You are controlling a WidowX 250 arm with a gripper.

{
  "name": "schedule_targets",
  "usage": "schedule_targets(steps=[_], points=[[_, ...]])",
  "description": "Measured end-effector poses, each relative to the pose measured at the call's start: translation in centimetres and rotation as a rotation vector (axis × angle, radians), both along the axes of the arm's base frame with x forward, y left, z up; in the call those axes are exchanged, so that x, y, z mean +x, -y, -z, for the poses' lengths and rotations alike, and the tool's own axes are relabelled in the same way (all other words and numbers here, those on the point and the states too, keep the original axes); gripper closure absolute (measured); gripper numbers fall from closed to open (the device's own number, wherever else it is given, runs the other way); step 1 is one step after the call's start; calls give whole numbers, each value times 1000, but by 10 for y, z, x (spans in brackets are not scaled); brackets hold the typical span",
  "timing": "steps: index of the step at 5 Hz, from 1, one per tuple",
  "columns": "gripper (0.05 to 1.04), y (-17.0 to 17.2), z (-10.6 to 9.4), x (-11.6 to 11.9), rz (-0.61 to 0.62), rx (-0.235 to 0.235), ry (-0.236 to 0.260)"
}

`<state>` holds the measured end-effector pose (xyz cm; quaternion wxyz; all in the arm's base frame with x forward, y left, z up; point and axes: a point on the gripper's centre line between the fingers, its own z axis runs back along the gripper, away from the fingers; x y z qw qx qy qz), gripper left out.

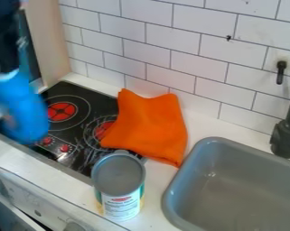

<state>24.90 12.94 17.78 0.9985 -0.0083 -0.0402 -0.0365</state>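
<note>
Pincer upper left, grip state cannot be told | blurred blue object just below, over stovetop | orange cloth overlapping stovetop and worktop | can near sink

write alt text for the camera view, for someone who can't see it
A blue object, hard to identify, is at the lower end of a black robot arm, over a black stovetop. An orange cloth lies partly on the stovetop, partly on the white counter, near a can and a grey sink.
</note>
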Motion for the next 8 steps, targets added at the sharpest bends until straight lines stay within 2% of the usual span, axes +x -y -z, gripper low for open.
schedule_targets(steps=[1,2,3,4,5,7,8], points=[[669,5,-11,25,11,22,60],[669,-1,0,49,2,25,71],[669,-12,8,72,-43,40,114],[669,-20,15,99,-75,5,128],[669,-24,10,112,-101,-2,136],[669,-16,24,137,-169,-9,75],[669,-9,28,148,-178,17,43]])
